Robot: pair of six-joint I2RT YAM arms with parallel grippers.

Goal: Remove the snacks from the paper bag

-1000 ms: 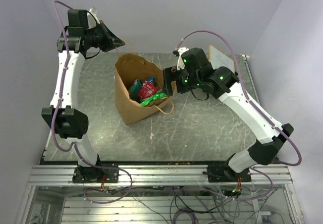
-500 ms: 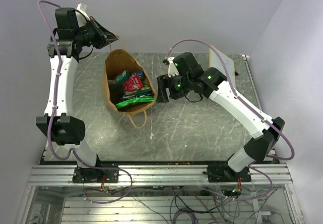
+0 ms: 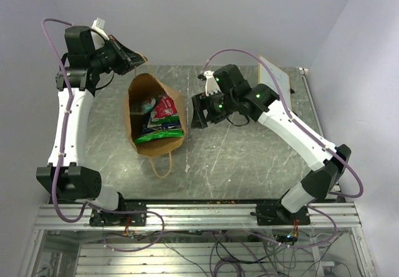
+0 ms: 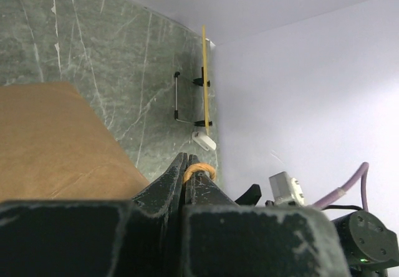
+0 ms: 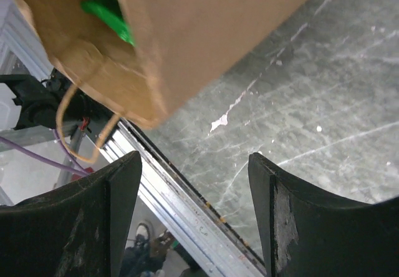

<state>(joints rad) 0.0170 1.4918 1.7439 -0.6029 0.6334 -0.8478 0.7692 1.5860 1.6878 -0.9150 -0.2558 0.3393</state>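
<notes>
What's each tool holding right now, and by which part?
Left tool is shut on the far loop handle of the paper bag. Right tool stands open beside the bag, holding nothing.

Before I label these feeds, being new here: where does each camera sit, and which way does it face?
Top: above and behind, looking down on the table; left arm and right arm show.
Left wrist: on the left arm, looking past the left fingers, shut on the handle, toward the board.
Right wrist: on the right arm, looking down between the open right fingers at the table.
Shared: all three show the bag.
</notes>
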